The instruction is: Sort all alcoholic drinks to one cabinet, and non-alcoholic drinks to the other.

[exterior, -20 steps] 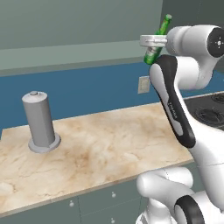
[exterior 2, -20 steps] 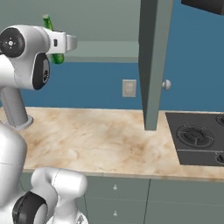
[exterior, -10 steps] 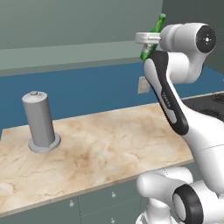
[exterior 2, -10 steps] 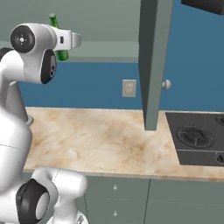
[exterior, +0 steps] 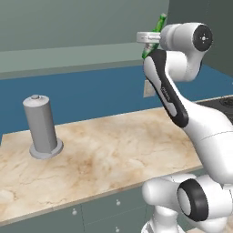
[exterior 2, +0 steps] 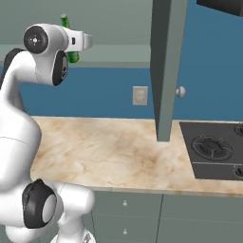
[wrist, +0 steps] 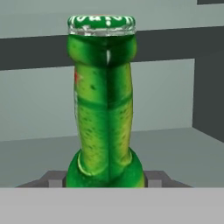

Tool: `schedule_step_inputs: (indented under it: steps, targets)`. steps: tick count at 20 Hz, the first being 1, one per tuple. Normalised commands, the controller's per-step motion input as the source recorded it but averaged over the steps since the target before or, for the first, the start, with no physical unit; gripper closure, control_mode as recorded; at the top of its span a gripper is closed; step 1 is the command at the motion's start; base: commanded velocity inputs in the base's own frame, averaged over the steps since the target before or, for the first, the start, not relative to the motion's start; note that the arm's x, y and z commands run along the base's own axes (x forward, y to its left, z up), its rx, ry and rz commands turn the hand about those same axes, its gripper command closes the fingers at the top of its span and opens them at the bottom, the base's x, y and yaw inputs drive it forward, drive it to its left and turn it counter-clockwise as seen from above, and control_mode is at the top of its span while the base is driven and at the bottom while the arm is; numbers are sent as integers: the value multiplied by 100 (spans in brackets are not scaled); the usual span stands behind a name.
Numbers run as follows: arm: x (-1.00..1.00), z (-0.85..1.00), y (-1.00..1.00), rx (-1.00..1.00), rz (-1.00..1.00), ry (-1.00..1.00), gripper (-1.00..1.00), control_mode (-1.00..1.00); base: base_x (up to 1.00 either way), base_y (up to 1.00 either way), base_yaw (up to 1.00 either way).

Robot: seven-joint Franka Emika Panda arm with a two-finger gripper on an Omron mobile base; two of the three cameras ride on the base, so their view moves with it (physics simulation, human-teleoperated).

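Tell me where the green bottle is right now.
The green bottle is held in the gripper, raised high above the counter. In the right base view it shows behind the arm's head, upper left, left of the open cabinet door.

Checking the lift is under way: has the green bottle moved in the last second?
Yes. In the left base view, the green bottle, clamped in the gripper, has risen further above the wall outlet.
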Motion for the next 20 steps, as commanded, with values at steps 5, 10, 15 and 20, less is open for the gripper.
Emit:
schedule_step_inputs:
  steps: [5,10,15,20]
  targets:
    - [41,-6,0,0,0,0,100,-100,0,0,0]
    - [42,-7,0,0,0,0,100,-100,0,0,0]
    - [39,-5,0,0,0,0,100,-100,0,0,0]
    - [38,-7,0,0,0,0,100,-100,0,0,0]
